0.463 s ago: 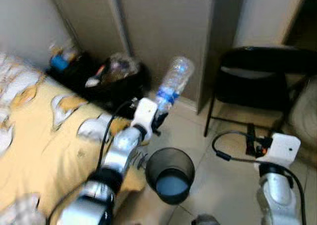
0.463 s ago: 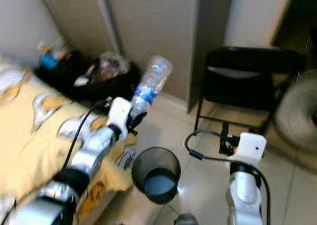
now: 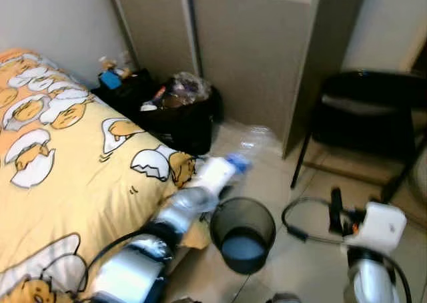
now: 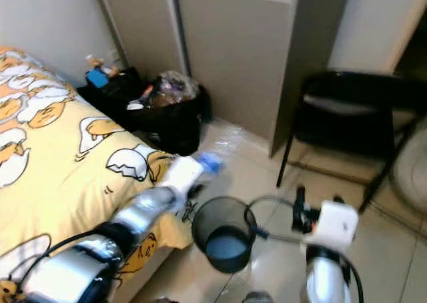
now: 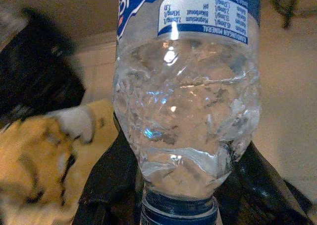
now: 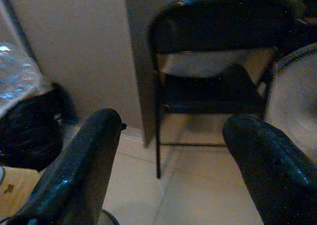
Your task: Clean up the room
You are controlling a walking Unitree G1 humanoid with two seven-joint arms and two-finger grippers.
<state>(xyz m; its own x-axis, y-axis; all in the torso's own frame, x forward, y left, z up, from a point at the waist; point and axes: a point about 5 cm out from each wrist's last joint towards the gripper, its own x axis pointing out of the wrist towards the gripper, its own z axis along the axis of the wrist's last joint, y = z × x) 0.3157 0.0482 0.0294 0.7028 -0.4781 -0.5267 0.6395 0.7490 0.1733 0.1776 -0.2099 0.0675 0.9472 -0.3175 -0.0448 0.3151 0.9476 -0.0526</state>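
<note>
Gripping one clear plastic bottle (image 5: 185,111) at its neck, the left hand (image 5: 178,185) is seen closed, a black finger (image 5: 106,180) pressed on each side of the blue cap end. In the left wrist view the crushed, empty body and the blue-and-white label are shown sharply; in the head views the same bottle (image 3: 248,143) is only a pale blur, stretched out beyond the silver left arm (image 3: 180,213), above the tiled floor (image 3: 300,209) and just past the far rim of one round black bin (image 3: 243,233). The bin is stood on the floor beside the corner of one bed (image 3: 60,176) covered in a yellow egg-print sheet.

The right hand (image 6: 173,160) is held open with nothing between its two fingers, low over the floor to the right of the bin. One black folding chair (image 6: 218,71) is shown clearly ahead of it in the right wrist view. One full black rubbish bag (image 3: 180,113) is seen against the grey wall panels (image 3: 253,56), between bed and chair.
</note>
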